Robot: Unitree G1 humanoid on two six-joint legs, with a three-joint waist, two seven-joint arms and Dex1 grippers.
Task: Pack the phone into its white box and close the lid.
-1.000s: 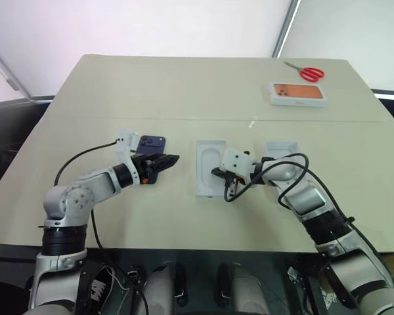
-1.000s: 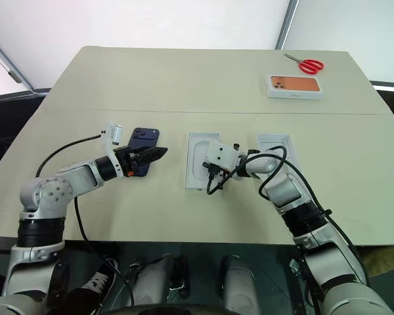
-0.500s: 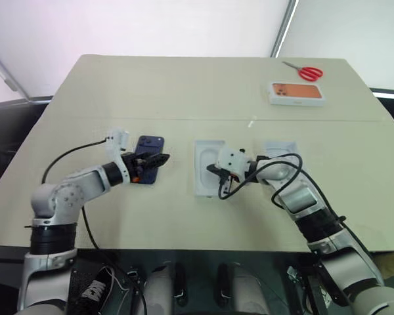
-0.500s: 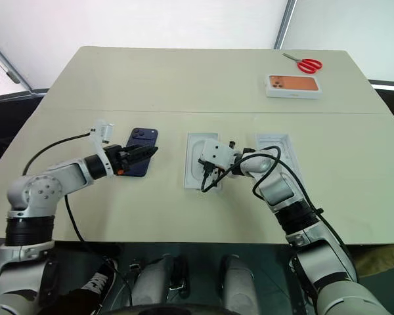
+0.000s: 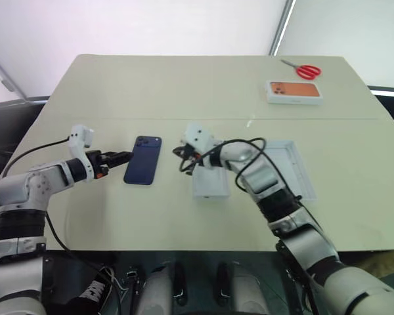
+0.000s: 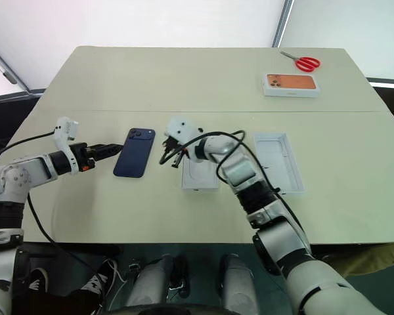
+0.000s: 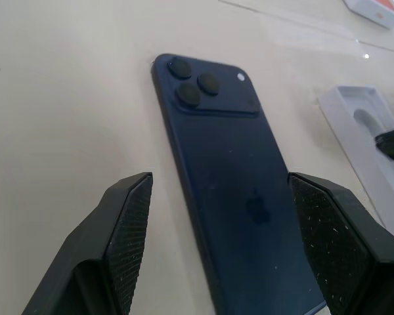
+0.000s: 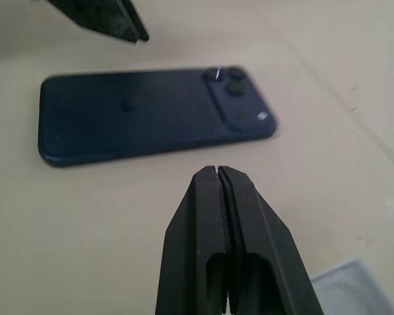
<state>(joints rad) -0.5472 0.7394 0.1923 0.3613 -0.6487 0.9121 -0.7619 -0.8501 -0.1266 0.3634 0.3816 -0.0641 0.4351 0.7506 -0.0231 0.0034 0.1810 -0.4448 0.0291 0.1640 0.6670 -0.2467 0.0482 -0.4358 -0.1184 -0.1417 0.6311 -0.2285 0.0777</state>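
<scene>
The dark navy phone [image 6: 134, 152] lies flat on the table, back up, with its camera cluster at the far end. My left gripper [image 6: 113, 148] is open just left of the phone, pointing at it; in the left wrist view its fingers [image 7: 128, 243] stand wide with the phone [image 7: 230, 197] ahead of them. My right gripper [image 6: 169, 154] is shut and empty, hovering between the phone and the white box [image 6: 200, 176]; the right wrist view shows its closed tips [image 8: 217, 172] near the phone [image 8: 138, 115]. The lid [image 6: 278, 163] lies open side up, right of the box.
A white box with an orange phone picture [image 6: 289, 84] and red-handled scissors [image 6: 307, 63] lie at the far right of the table. My right forearm and its cable cross over the white box. A seam runs across the tabletop behind the phone.
My left gripper has drawn back to the left, off the phone, which is now fully uncovered. My right gripper has swung left across the white box toward the phone, uncovering the lid.
</scene>
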